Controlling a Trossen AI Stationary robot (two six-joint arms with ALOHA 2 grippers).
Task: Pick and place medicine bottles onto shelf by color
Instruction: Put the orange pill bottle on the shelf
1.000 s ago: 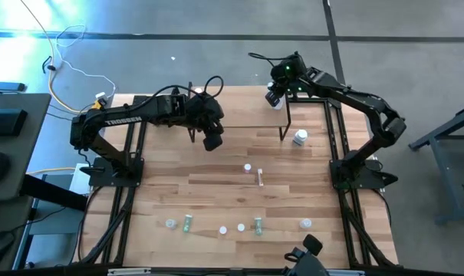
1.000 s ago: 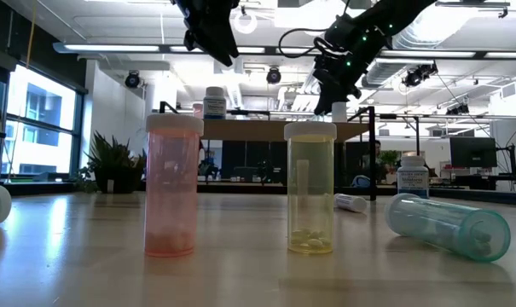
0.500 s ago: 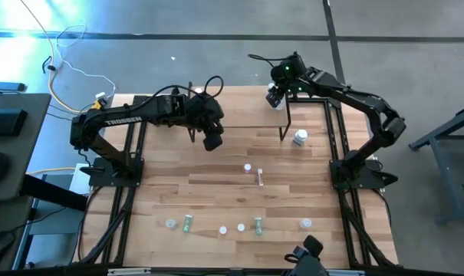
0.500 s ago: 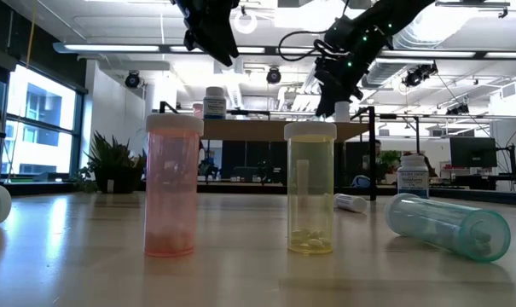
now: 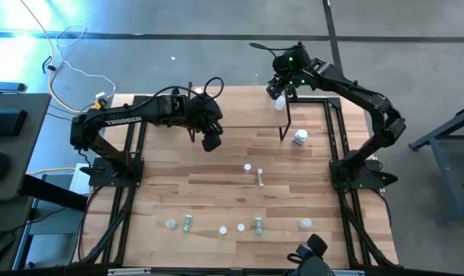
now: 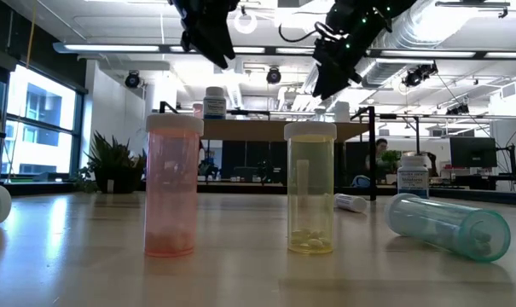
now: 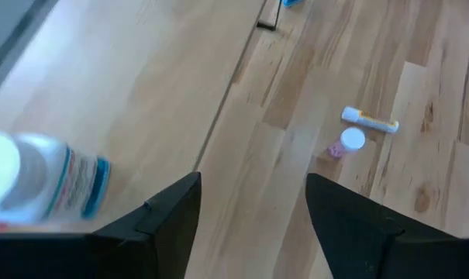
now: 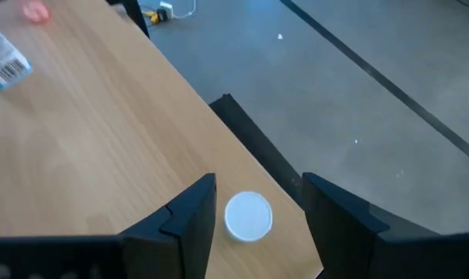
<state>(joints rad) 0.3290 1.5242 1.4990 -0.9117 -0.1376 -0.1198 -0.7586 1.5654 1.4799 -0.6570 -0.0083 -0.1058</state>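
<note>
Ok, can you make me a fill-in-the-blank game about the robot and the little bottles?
1. The right gripper hangs above a bottle with a ____ cap.
2. That bottle stands on the ____.
3. In the low view, the pink bottle stands ____.
4. The green bottle lies on its ____.

Missing words: white; shelf; upright; side

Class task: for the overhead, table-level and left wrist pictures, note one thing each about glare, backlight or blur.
High view: a bright blue-white flare washes out the floor at the top left corner. Low view: ceiling lights and windows backlight the scene, so the pink bottle and yellow bottle glow translucent. Left wrist view: the labelled white bottle close to the camera is soft and blurred.
</note>
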